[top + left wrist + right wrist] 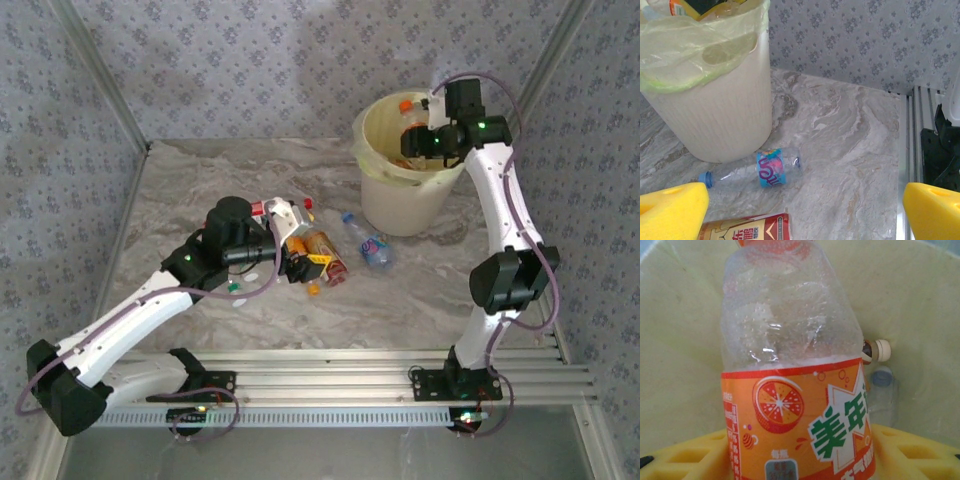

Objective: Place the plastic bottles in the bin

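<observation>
Right gripper (797, 460) releases the orange-label bottle (790, 365) over the mouth of the bin (400, 205); bin stands near the table's (200, 190) far right corner; other bottles (881, 377) lie inside it; left gripper (800, 212) spread wide mid-table, blue-label bottle (771, 169) lying ahead of it near the bin's base.

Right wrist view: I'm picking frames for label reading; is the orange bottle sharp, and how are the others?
Right wrist: orange-label bottle crisp, small glints on its clear top, bin wall behind soft. Left wrist: blue-label bottle fairly clear, evenly lit. Top external: soft, labels too small to read.
</observation>
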{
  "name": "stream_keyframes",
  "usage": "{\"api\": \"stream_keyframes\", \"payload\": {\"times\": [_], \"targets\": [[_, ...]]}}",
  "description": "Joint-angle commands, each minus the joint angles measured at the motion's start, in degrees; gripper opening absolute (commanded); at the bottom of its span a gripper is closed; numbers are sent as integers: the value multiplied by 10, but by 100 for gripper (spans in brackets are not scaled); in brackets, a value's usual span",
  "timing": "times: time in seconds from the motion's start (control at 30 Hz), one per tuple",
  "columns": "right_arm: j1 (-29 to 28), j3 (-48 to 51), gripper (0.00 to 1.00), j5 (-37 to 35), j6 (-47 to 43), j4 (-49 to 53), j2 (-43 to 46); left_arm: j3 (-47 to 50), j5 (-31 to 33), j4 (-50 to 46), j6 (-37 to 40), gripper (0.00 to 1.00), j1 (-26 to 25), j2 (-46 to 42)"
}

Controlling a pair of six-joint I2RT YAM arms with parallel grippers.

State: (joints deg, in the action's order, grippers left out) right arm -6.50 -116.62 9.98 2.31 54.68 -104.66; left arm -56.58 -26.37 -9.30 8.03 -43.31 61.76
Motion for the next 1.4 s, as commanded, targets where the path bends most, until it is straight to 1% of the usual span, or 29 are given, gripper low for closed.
{"api": "stream_keyframes", "payload": {"times": [0.0,0.2,0.3,0.43,0.6,0.67,0.83,0.97,1.07,1.2,1.37], "targets": [[5,-12,66,14,1,6,-4,-22,-13,-19,16,100,-5,6],[4,-12,75,8,1,3,3,-34,-19,-39,25,100,-6,17],[5,-12,78,-2,2,0,16,-37,-21,-46,29,100,-6,19],[1,-1,79,-22,1,-7,41,-40,-20,-56,38,100,-6,19],[-14,40,78,-47,-6,-21,97,-49,-16,-80,56,100,-6,19],[-26,68,78,-69,-11,-29,132,-51,-12,-88,64,100,-6,20],[-61,141,78,-98,-12,-37,210,-57,-10,-105,76,100,-6,24],[-103,235,77,-112,-9,-55,277,-64,-15,-116,79,100,-7,30],[-138,299,77,-124,-3,-67,312,-70,-16,-125,81,100,-7,37],[-176,378,77,-149,11,-79,338,-77,-17,-135,82,100,-7,44],[-194,450,78,-149,15,-95,336,-74,0,-119,67,100,-8,48]]}}
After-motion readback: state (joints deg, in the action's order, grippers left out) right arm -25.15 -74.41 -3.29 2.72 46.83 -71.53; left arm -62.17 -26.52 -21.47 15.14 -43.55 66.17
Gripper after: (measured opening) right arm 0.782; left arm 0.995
